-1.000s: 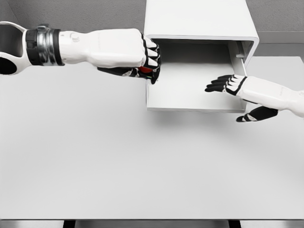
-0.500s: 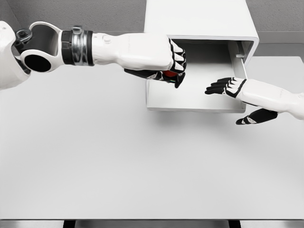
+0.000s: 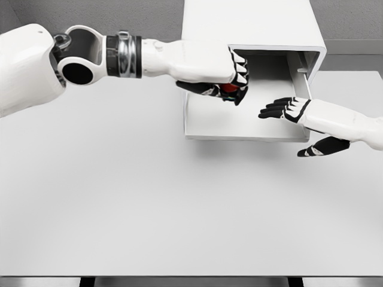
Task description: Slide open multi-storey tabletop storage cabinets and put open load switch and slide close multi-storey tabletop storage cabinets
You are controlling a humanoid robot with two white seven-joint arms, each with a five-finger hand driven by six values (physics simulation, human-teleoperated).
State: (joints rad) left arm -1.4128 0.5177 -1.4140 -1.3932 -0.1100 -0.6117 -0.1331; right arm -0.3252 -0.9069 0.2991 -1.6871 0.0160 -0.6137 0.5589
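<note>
Head view shows my left hand (image 3: 230,78) curled tight around the small red load switch (image 3: 229,88), directly above the pulled-out white drawer tray (image 3: 206,122) of the white box-shaped tabletop cabinet (image 3: 251,24), while my right hand (image 3: 293,107) rests spread at the drawer's right edge.

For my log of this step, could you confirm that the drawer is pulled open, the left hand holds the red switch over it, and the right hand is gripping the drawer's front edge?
Not quite. The head view shows the right hand open, fingers spread over the drawer, gripping nothing. The rest stands: the drawer is pulled open and the left hand holds the red switch over it.
</note>
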